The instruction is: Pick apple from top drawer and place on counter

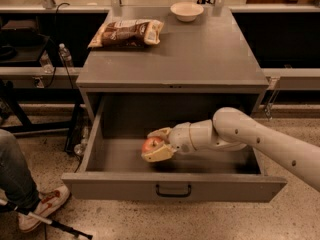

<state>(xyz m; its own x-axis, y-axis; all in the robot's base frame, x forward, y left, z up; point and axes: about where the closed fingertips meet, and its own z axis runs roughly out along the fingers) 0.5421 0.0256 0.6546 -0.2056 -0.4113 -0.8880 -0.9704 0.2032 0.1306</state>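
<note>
The top drawer (175, 186) of the grey cabinet is pulled wide open, its black handle at the front centre. My gripper (156, 145) reaches in from the right and is shut on the small red apple (150, 144), one cream finger above it and one below. The apple is held near the drawer's floor, left of centre. The grey counter (200, 54) sits above and behind the drawer.
A brown snack bag (127, 32) lies at the counter's back left. A white bowl (186, 11) stands at the counter's back edge. A person's leg and sneaker (42, 206) are at the lower left on the floor, beside a thin rod. A water bottle (64, 56) stands left of the cabinet.
</note>
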